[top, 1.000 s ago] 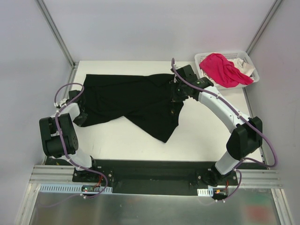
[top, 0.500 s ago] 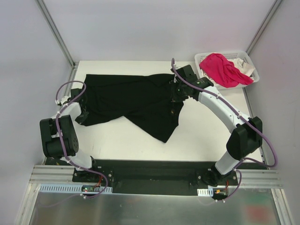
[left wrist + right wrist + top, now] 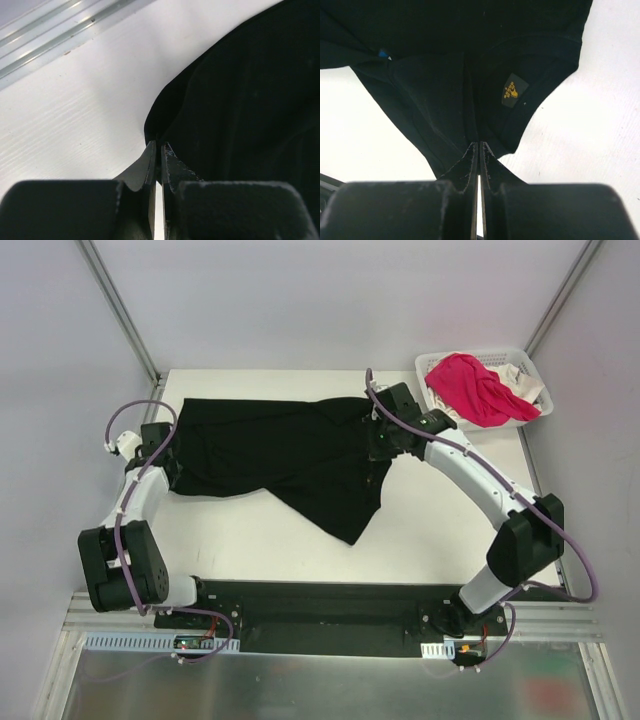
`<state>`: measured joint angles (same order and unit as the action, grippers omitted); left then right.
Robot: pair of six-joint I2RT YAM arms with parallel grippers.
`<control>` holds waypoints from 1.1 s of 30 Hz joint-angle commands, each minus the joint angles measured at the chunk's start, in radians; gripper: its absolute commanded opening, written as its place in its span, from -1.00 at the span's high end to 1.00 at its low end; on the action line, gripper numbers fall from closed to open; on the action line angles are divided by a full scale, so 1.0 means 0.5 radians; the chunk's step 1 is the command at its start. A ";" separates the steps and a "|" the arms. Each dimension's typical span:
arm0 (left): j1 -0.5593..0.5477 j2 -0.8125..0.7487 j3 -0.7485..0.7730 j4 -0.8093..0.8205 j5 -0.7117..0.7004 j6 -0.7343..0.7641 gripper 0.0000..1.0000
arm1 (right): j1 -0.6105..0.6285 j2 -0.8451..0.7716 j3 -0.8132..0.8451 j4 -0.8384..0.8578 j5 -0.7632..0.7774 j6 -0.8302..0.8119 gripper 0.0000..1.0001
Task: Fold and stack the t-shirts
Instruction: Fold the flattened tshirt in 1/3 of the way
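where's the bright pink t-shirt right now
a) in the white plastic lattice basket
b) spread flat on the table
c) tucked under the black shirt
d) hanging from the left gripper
a: the bright pink t-shirt lies heaped in the white plastic lattice basket at the far right corner, apart from the large black t-shirt spread on the table.

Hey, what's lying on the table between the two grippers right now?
The black t-shirt spans the stretch from the left gripper to the right gripper, each pinching an edge; the top view shows it.
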<state>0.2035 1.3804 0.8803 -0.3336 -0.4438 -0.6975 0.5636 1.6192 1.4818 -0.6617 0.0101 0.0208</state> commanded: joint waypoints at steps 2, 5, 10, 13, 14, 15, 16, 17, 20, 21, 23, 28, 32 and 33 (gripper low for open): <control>-0.005 -0.211 0.059 0.008 -0.171 -0.019 1.00 | 0.020 -0.268 -0.092 0.022 0.127 -0.011 0.98; -0.005 -0.236 0.147 -0.023 -0.180 -0.007 1.00 | 0.017 -0.339 -0.184 0.056 0.176 -0.011 0.98; -0.005 -0.254 0.255 -0.063 -0.204 0.014 1.00 | 0.014 -0.422 -0.239 0.059 0.280 -0.032 0.98; -0.005 -0.272 0.295 -0.081 -0.238 0.027 1.00 | 0.017 -0.459 -0.245 0.056 0.329 -0.029 0.98; -0.005 -0.279 0.310 -0.094 -0.250 0.027 1.00 | 0.014 -0.465 -0.249 0.056 0.336 -0.029 0.98; -0.005 -0.282 0.319 -0.100 -0.266 0.027 1.00 | 0.014 -0.471 -0.252 0.056 0.339 -0.032 0.98; -0.005 -0.300 0.329 -0.103 -0.284 0.030 1.00 | 0.014 -0.477 -0.252 0.056 0.345 -0.029 0.98; -0.005 -0.303 0.350 -0.109 -0.296 0.033 1.00 | 0.017 -0.480 -0.252 0.050 0.351 -0.032 0.98; -0.002 -0.325 0.405 -0.124 -0.312 0.051 1.00 | 0.014 -0.499 -0.261 0.029 0.385 -0.032 0.98; -0.002 -0.328 0.421 -0.130 -0.318 0.057 1.00 | 0.014 -0.505 -0.261 0.026 0.412 -0.032 0.98; -0.002 -0.334 0.463 -0.140 -0.333 0.076 1.00 | 0.017 -0.535 -0.267 0.026 0.437 -0.029 0.98; -0.002 -0.340 0.513 -0.152 -0.336 0.116 1.00 | 0.011 -0.563 -0.203 -0.008 0.507 -0.017 0.98; -0.002 -0.355 0.488 -0.152 -0.336 0.116 1.00 | 0.011 -0.523 -0.056 -0.048 0.480 -0.023 0.98; 0.001 -0.358 0.485 -0.149 -0.327 0.116 1.00 | 0.011 -0.493 -0.022 -0.081 0.483 -0.026 0.98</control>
<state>0.2024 1.2358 1.1034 -0.4061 -0.5602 -0.6632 0.5720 1.3785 1.3720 -0.6659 0.2058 0.0174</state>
